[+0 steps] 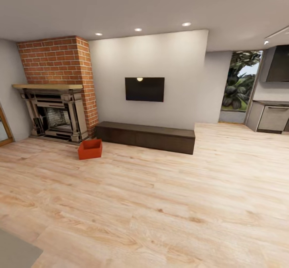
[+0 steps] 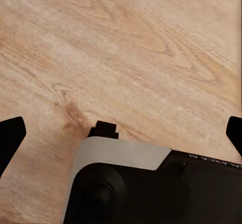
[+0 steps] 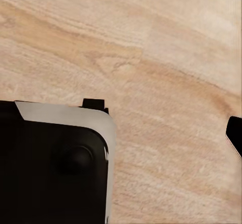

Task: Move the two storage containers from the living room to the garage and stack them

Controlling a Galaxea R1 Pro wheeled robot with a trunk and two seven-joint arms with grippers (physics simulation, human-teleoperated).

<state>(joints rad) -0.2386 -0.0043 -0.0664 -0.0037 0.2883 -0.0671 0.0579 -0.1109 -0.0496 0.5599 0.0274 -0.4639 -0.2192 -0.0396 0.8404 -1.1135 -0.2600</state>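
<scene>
Left gripper (image 2: 121,128) spread above wood-plank floor (image 2: 126,48)

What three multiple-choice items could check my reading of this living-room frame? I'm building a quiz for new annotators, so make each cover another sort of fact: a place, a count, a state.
1. Where is the orange-red container?
A. On the bench
B. On the wood floor in front of the fireplace
C. Under the window

2. How many ceiling spotlights are lit?
A. One
B. Four
C. Six

3. What is the state of the wall screen?
A. Dark
B. Showing a picture
C. Lying on the floor

Key:
1 B: the container sits on the wood floor near the fireplace, just off the left end of the bench.
2 B: four lit spotlights show in the ceiling.
3 A: the wall screen hangs black, with just a small reflected light.
</scene>
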